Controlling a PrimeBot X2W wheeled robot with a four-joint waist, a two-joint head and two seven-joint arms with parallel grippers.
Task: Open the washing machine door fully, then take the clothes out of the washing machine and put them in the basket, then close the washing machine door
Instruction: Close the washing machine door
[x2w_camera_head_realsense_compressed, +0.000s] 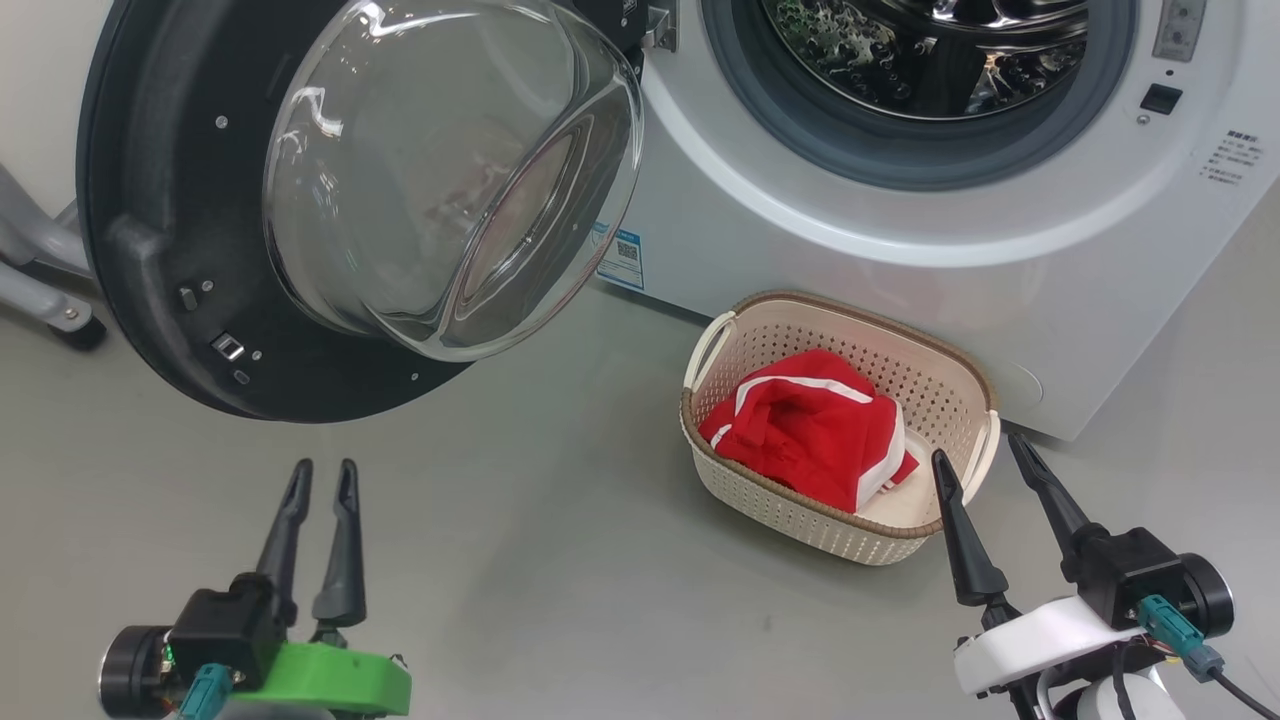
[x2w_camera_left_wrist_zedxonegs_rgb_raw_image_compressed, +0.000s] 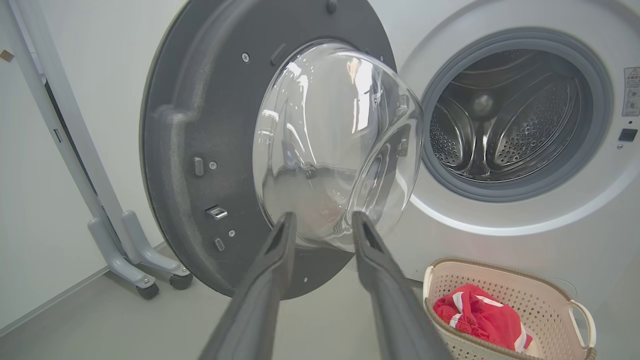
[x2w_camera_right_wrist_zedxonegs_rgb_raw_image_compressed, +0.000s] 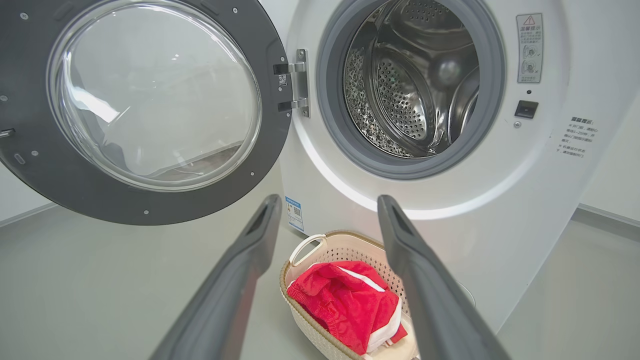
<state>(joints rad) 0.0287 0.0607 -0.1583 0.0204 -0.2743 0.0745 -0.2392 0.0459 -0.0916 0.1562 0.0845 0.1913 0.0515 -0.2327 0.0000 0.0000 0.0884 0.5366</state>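
Note:
The washing machine door (x2w_camera_head_realsense_compressed: 150, 200) hangs swung open to the left, its clear glass bowl bulging toward me. The white washing machine (x2w_camera_head_realsense_compressed: 800, 230) shows a bare steel drum (x2w_camera_right_wrist_zedxonegs_rgb_raw_image_compressed: 410, 90) behind the grey seal. The cream basket (x2w_camera_head_realsense_compressed: 780, 500) sits on the floor against the machine's front, with the red and white clothes (x2w_camera_head_realsense_compressed: 810, 425) bundled inside. My left gripper (x2w_camera_head_realsense_compressed: 323, 468) is low over the floor below the door, open with a narrow gap and nothing between its fingers. My right gripper (x2w_camera_head_realsense_compressed: 978, 450) is open just beside the basket's right end, empty.
A grey wheeled stand (x2w_camera_left_wrist_zedxonegs_rgb_raw_image_compressed: 130, 255) stands by the wall left of the door. Grey floor (x2w_camera_head_realsense_compressed: 520, 520) stretches between the door, the basket and my grippers. The door's lower rim (x2w_camera_left_wrist_zedxonegs_rgb_raw_image_compressed: 200, 225) is close ahead of my left fingers.

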